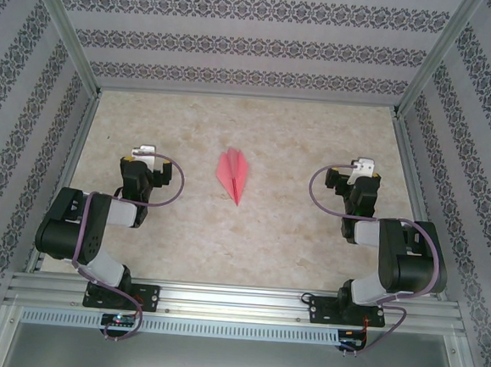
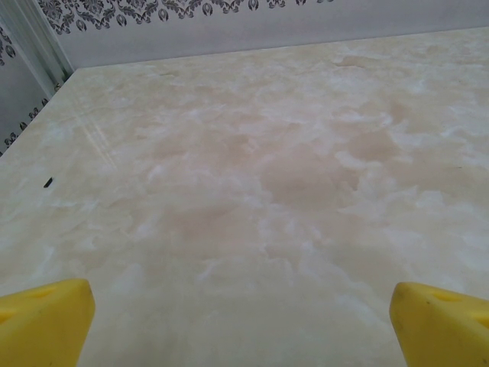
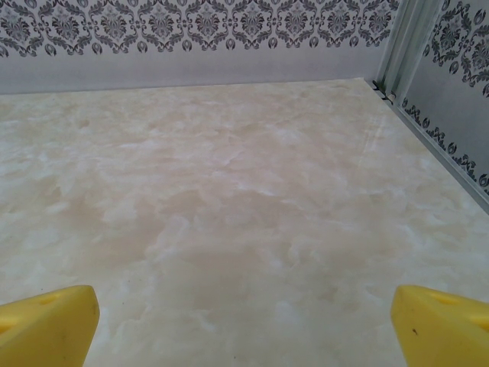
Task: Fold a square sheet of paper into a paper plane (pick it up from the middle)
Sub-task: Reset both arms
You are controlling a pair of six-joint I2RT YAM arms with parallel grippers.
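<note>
Over on the left, the left hand (image 1: 149, 161) sits low over the marbled desk (image 1: 266, 245), arm curled back toward its base. From its own wrist camera the two yellow fingertips (image 2: 42, 321) sit at opposite bottom corners, spread wide with bare beige desk between them and nothing pinched.

Moving to the middle, there's the paper plane (image 1: 234, 176), a slim pink-red dart lying flat on the desk. Its sharp nose points toward the near edge and slightly right, and its broader tail faces the far wall. It lies between the two hands, well apart from both.

On to the right, the right hand (image 1: 361, 176) mirrors its partner, poised low over the desk. Its wrist view shows the fingers parted just as wide, gripping nothing, with the patterned walls (image 3: 191, 23) beyond.
</note>
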